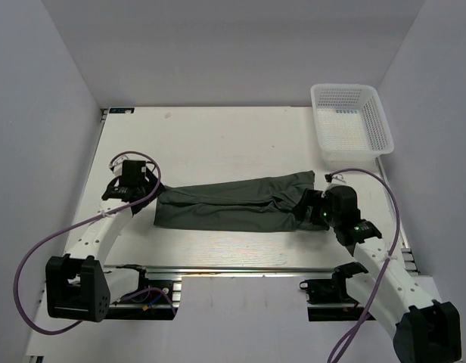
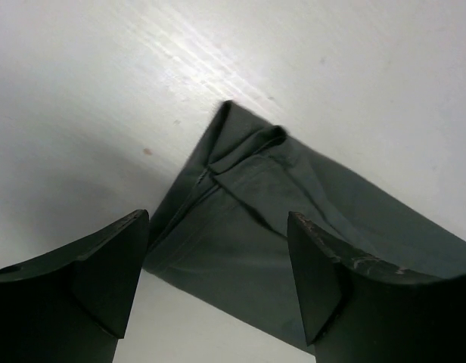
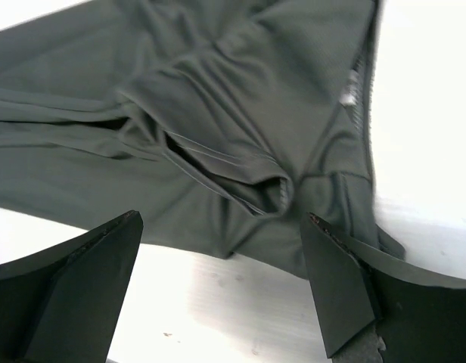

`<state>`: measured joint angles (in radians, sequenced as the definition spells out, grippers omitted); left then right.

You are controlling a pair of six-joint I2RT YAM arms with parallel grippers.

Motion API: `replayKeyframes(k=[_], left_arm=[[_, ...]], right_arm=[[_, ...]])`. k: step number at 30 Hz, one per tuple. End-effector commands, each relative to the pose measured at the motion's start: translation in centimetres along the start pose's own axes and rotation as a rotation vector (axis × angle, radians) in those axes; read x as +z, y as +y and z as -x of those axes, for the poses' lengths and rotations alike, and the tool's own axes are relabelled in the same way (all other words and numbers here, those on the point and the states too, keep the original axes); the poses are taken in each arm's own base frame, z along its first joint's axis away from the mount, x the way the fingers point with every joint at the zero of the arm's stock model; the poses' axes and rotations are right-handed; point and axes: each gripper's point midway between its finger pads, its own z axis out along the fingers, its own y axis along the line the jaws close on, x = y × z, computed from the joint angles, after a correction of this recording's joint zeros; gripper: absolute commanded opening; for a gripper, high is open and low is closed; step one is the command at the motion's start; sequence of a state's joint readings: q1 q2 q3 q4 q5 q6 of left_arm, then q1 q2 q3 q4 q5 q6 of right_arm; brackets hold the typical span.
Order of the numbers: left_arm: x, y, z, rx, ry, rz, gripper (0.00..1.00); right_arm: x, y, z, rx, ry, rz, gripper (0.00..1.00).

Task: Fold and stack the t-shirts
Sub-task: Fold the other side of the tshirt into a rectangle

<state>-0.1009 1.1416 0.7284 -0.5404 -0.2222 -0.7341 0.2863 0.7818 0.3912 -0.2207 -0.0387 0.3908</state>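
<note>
Fingers [image 2: 104,265] of the left gripper [image 2: 218,272] stand spread wide and released, with nothing between them. Through the gap, toward 12 o'clock in the left wrist view, lies the folded end of the t-shirt [image 2: 293,227], its hem creased into a narrow point against the pale desk [image 2: 82,91]. Whether the tips touch the cloth cannot be told from that view.

From above, the left gripper [image 1: 150,189] sits at the 9 o'clock end of the t-shirt [image 1: 233,203], and the right gripper [image 1: 307,206] at its 3 o'clock end. The right gripper [image 3: 218,283] is likewise released, its 2 fingers [image 3: 89,280] wide apart and holding nothing. Beyond them, toward 12 o'clock in the right wrist view, the t-shirt [image 3: 218,113] is bunched into soft folds with a seamed opening near the middle, and a small light patch [image 3: 345,97] shows at 2 o'clock, too blurred to name for certain.

On the desk [image 1: 218,136] the dark grey-green t-shirt stretches as 1 long narrow band from 9 to 3 o'clock, tilted slightly so that its 3 o'clock end lies farther from the arm bases. A white mesh basket [image 1: 354,156] stands at the desk's 1 o'clock corner, well apart from the cloth. Purple cables [image 1: 36,265] loop beside each arm.
</note>
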Motion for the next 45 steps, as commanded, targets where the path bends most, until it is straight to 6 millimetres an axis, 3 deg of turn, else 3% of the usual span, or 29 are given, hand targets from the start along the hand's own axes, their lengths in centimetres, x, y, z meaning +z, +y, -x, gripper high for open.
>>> replayKeyframes(k=[1, 4, 6, 7, 9, 12, 15, 18, 20, 21, 26, 29, 33, 36, 39, 45], left_arm=[[-0.8, -3.4, 1.9, 0.018, -0.016, -0.106, 0.83], [-0.6, -6.5, 1.9, 0.115, 0.029, -0.243, 0.86], [0.5, -8.0, 1.4, 0.157, 0.068, -0.303, 0.89], [0.5, -8.9, 0.7, 0.191, 0.105, -0.363, 0.91], [1.1, -10.3, 0.3, 0.229, 0.118, -0.422, 1.00], [1.4, -11.2, -0.9, 0.287, 0.149, -0.470, 1.00], [1.8, -11.4, -2.2, 0.329, 0.187, -0.481, 1.00], [2.2, -11.0, -3.4, 0.356, 0.212, -0.483, 1.00], [2.6, -9.7, -4.9, 0.357, 0.248, -0.458, 1.00], [2.7, -9.3, -5.3, 0.357, 0.257, -0.452, 1.00], [4.1, -4.3, -8.1, 0.358, 0.329, -0.265, 1.00], [4.2, -2.4, -8.7, 0.336, 0.329, -0.190, 1.00], [4.3, -1.6, -8.9, 0.311, 0.331, -0.167, 1.00], [4.4, -0.8, -8.3, 0.297, 0.317, -0.116, 1.00], [4.4, -0.6, -7.9, 0.290, 0.307, -0.089, 1.00], [4.1, -1.9, -6.3, 0.275, 0.262, -0.113, 1.00]], right_arm=[[-0.2, 2.6, 2.9, -0.015, -0.057, 0.104, 0.90], [0.2, 4.4, 6.5, -0.049, -0.096, 0.143, 0.90], [1.5, 4.4, 6.3, -0.052, -0.045, 0.141, 0.90], [1.6, 5.1, 7.4, -0.063, -0.065, 0.159, 0.90], [3.3, 5.0, 6.3, -0.054, 0.010, 0.165, 0.90], [5.0, 5.4, 6.3, -0.061, 0.044, 0.182, 0.90], [6.6, 5.4, 4.8, -0.063, 0.121, 0.200, 0.90], [7.3, 6.5, 3.1, -0.063, 0.193, 0.270, 0.90], [7.5, 7.4, 2.6, -0.079, 0.207, 0.321, 0.90], [7.0, 8.6, 2.0, -0.082, 0.238, 0.394, 0.90], [4.7, 10.9, 0.3, -0.108, 0.282, 0.548, 0.87], [3.0, 11.0, -1.6, -0.116, 0.302, 0.601, 0.87], [1.2, 10.9, -2.9, -0.133, 0.310, 0.629, 0.87], [0.4, 10.1, -5.0, -0.124, 0.392, 0.614, 0.87], [0.7, 8.9, -5.1, -0.132, 0.381, 0.532, 0.87], [0.7, 9.7, -0.9, -0.148, 0.262, 0.488, 0.89]])
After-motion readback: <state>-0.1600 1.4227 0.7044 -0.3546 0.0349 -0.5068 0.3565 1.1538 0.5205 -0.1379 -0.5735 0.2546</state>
